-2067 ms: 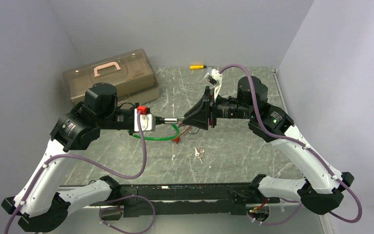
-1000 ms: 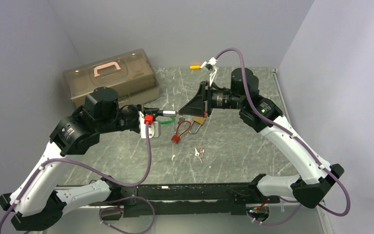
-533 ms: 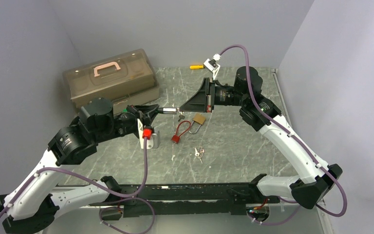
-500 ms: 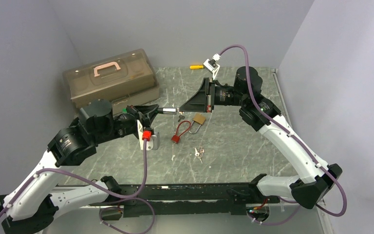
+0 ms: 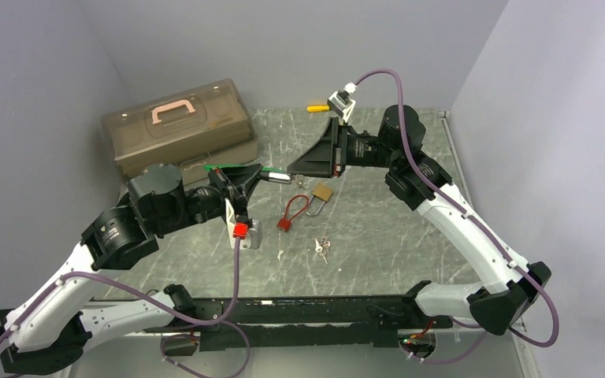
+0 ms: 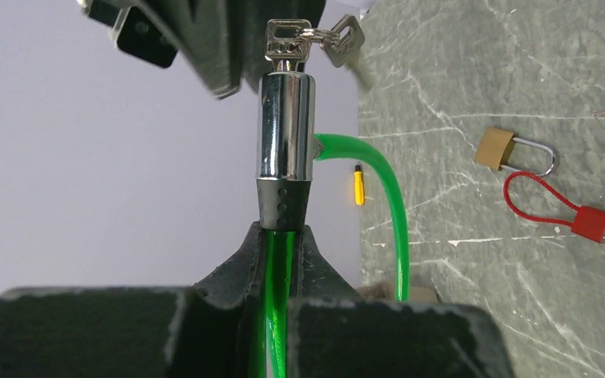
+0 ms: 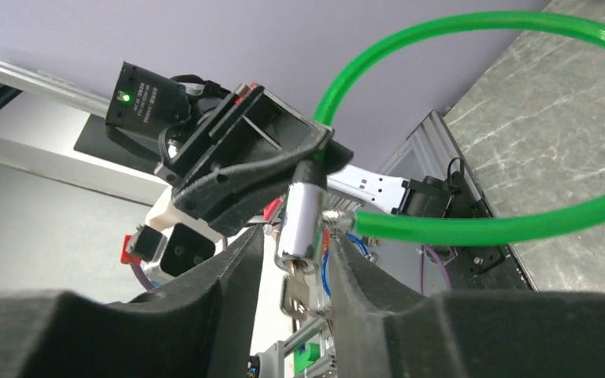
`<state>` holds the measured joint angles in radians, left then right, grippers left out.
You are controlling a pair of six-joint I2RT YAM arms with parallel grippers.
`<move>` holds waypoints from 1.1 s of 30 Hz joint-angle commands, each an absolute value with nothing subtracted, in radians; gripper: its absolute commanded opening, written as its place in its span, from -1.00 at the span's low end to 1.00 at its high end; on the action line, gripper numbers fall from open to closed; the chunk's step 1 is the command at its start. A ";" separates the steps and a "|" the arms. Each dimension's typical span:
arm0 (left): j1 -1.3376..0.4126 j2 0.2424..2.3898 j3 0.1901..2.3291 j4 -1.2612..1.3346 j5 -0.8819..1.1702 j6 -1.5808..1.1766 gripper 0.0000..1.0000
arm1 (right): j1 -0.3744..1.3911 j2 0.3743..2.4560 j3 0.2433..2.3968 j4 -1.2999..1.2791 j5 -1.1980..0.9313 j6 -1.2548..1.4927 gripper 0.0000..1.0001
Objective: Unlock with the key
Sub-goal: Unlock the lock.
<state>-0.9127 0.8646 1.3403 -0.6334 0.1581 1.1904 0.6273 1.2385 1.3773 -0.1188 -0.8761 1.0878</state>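
Plain lavender-grey walls enclose a grey-green marbled tabletop under soft, even light.

Both arms raised, forearms near level, claws meeting tip to tip; left gripper clamped tight on cable lock; right gripper directly opposite it, jaws slightly parted, straddling the lock's far end.

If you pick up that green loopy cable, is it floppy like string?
Probably not: held at one end, the green cable arches in a smooth loop, so it seems springy. Its shiny metal barrel likely makes that end heavier, and perhaps slippery.
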 commanded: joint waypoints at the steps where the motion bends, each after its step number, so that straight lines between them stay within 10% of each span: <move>1: -0.928 0.849 1.335 -0.516 0.200 1.225 -1.00 | 0.611 1.241 1.450 -0.074 -0.881 1.128 -0.13; 21: -0.850 0.888 1.525 -0.530 0.331 0.767 -1.00 | 0.386 0.989 1.295 -0.128 -0.933 0.403 0.89; 33: -0.779 0.950 1.600 -0.574 0.524 0.541 -1.00 | 0.531 0.961 1.223 0.037 -0.924 0.232 0.95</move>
